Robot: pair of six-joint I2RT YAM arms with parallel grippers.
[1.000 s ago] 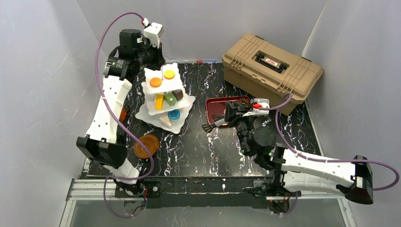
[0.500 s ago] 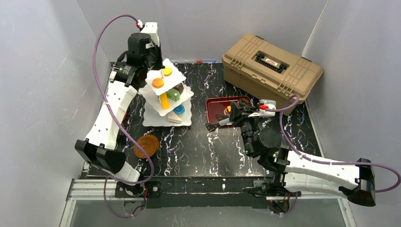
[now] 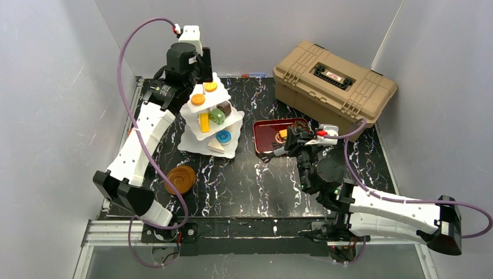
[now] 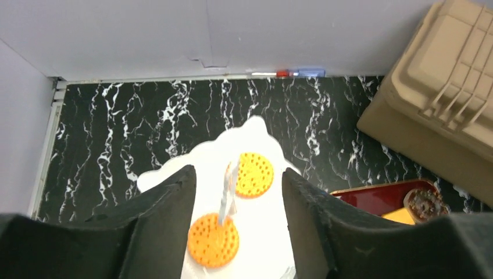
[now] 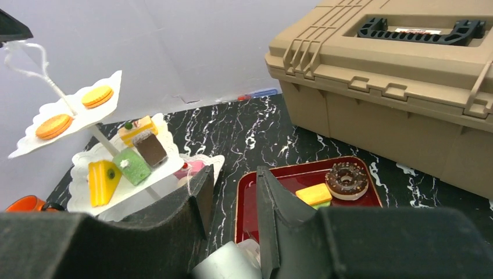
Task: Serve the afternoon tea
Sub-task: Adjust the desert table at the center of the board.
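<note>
A: How far along does the serving look?
B: About midway, as a guess. The stand (image 3: 210, 119) is on the bench (image 3: 244, 180) at back left, with pastries on all three tiers and two orange cookies (image 4: 213, 239) on top. It leans in the right wrist view. Whether its foot sits flat can't be told
A: What's left?
B: A donut (image 5: 346, 180) and a yellow pastry (image 5: 314, 195) lie in the red tray (image 5: 247, 197) just right of the stand. The brown saucers (image 3: 180, 179) are stacked at front left with nothing on them. The orange cup (image 5: 26, 204) sits on the far side of the stand from the tray. Cups and saucers look unlaid
A: Claws?
B: Left claw (image 4: 238, 174) hangs over the top tier, jaws part open either side of the wire handle (image 4: 228, 189). There's a gap on both sides, so it grips nothing. Right claw (image 5: 232, 174) is at the tray's near edge, narrowly parted and pinching the metal tongs (image 5: 224, 264) low between its fingers. Whether the tong tips carry anything can't be made out
</note>
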